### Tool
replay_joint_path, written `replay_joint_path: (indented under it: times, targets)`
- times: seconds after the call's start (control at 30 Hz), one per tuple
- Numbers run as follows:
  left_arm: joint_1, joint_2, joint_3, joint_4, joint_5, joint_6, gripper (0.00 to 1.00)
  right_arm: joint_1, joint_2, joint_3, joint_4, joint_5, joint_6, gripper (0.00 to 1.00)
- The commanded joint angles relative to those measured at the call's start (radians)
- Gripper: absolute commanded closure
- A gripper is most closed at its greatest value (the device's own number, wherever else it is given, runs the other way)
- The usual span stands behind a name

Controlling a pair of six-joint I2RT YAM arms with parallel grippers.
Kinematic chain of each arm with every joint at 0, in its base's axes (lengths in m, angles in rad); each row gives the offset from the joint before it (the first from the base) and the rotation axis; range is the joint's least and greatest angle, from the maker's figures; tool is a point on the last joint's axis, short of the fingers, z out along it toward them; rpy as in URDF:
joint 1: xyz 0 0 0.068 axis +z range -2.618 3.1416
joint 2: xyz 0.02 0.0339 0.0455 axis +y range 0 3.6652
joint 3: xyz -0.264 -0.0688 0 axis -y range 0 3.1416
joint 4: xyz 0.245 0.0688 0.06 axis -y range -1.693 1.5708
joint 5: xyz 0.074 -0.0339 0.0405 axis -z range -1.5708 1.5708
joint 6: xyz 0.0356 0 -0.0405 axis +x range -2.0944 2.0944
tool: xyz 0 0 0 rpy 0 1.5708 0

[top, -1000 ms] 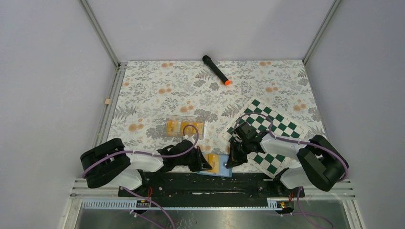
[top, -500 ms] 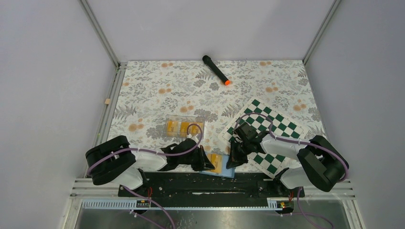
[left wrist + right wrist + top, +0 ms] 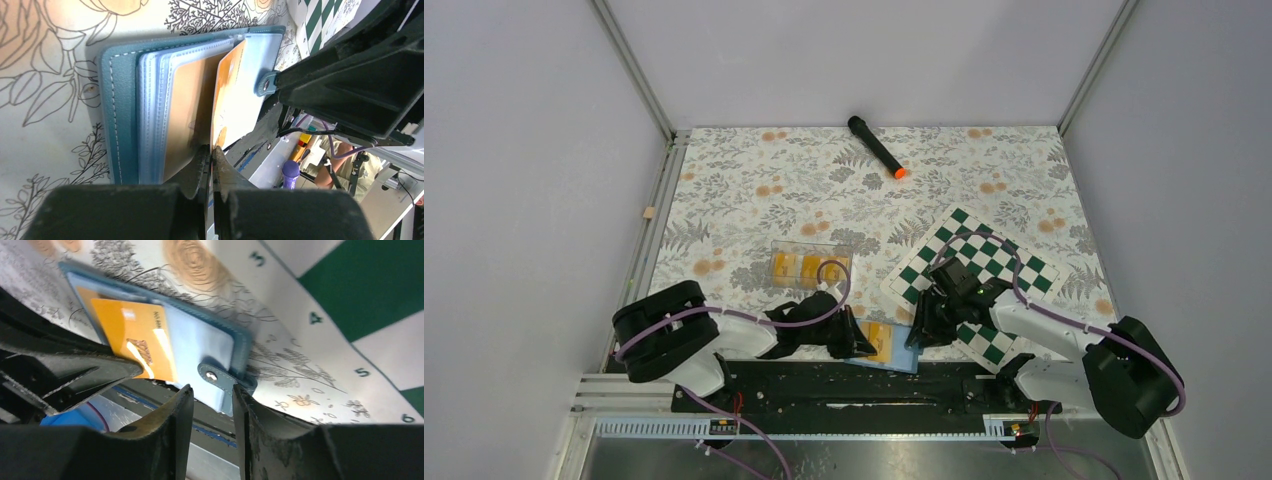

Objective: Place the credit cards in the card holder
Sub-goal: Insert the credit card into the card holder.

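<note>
The blue card holder [image 3: 116,100] lies open at the table's near edge [image 3: 902,357], clear sleeves showing. My left gripper [image 3: 211,148] is shut on the lower end of an orange credit card [image 3: 226,95], whose far end sits in a sleeve of the holder. From above, the left gripper [image 3: 858,343] is at the holder's left side. My right gripper [image 3: 210,390] is open at the holder's right edge, and the snap tab [image 3: 214,375] lies just past its fingertips, not pinched. Three more credit cards [image 3: 798,265] lie in a clear tray.
The clear tray [image 3: 841,268] sits just behind the left gripper. A green-and-white chessboard [image 3: 1016,262] lies under the right arm. A black microphone with an orange tip [image 3: 876,147] lies at the far edge. On the near side of the holder runs the black base rail [image 3: 824,385].
The right gripper has opened and let go of the holder's right edge, and the right arm's elbow has swung to the right. The left gripper still holds its card in the holder.
</note>
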Motion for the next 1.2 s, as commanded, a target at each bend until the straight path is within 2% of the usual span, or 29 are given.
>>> replay_joint_path:
  times: [0.0,0.27,0.37,0.5,0.83,0.97,1.03,1.1,1.17]
  targets:
    - [-0.006,0.044,-0.007,-0.024,-0.013,-0.001,1.00,-0.049,0.014,-0.031,-0.062,0.051,0.015,0.57]
    - [-0.006,-0.034,0.001,-0.156,-0.026,0.012,1.00,-0.065,0.101,-0.041,0.006,-0.024,0.014,0.56]
    - [-0.009,-0.043,0.012,-0.191,-0.021,0.021,1.00,-0.065,0.119,-0.046,0.030,-0.036,0.015,0.65]
    - [-0.018,-0.024,0.023,-0.192,-0.016,0.023,1.00,-0.065,0.141,-0.046,0.053,-0.055,0.014,0.69]
    - [-0.023,0.087,0.085,-0.131,0.046,0.056,1.00,-0.065,0.165,-0.047,0.077,-0.079,0.004,0.70]
    - [-0.027,0.089,0.103,-0.159,0.050,0.066,1.00,-0.064,0.167,-0.047,0.080,-0.085,0.003,0.70]
    - [-0.030,0.069,0.119,-0.213,0.035,0.084,0.95,-0.065,0.164,-0.048,0.080,-0.086,0.002,0.70]
    - [-0.036,0.047,0.143,-0.289,0.011,0.109,0.83,-0.064,0.162,-0.047,0.081,-0.087,0.003,0.70]
    - [-0.040,0.027,0.171,-0.353,-0.006,0.134,0.77,-0.064,0.159,-0.047,0.079,-0.087,0.000,0.70]
